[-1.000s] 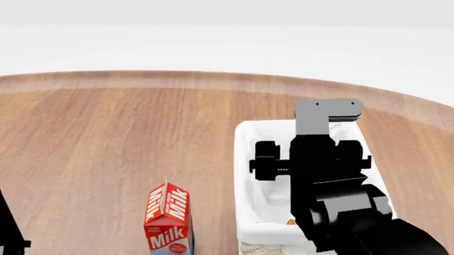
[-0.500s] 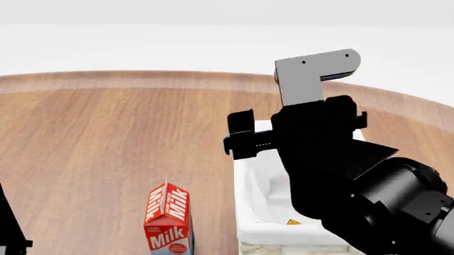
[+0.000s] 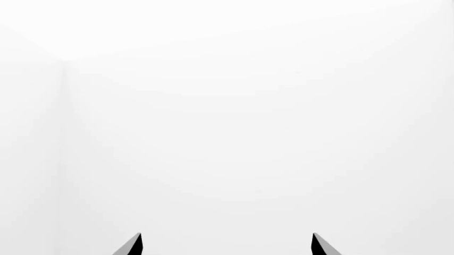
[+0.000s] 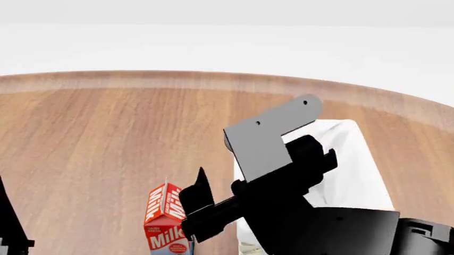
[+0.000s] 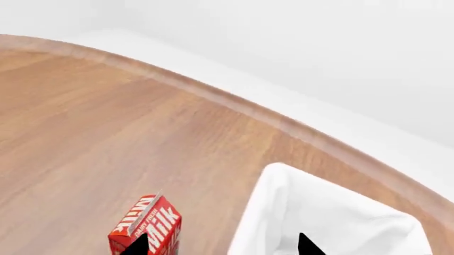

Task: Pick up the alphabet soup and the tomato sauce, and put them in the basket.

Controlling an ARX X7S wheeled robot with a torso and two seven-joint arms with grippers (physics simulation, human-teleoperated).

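1. Right gripper (image 5: pixel 220 247): fingers (image 5: pixel 137 245) spread apart, nothing between, raised above worktop (image 4: pixel 106 138).
2. Left gripper (image 3: pixel 225 245): fingers parted, empty, facing blank white.
3. Basket (image 4: pixel 354 175): on worktop, beside milk carton (image 4: pixel 165 223); cans not visible.

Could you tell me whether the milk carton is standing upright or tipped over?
Upright. In the head view the milk carton stands on the wooden table, its gabled top up, beside the basket.
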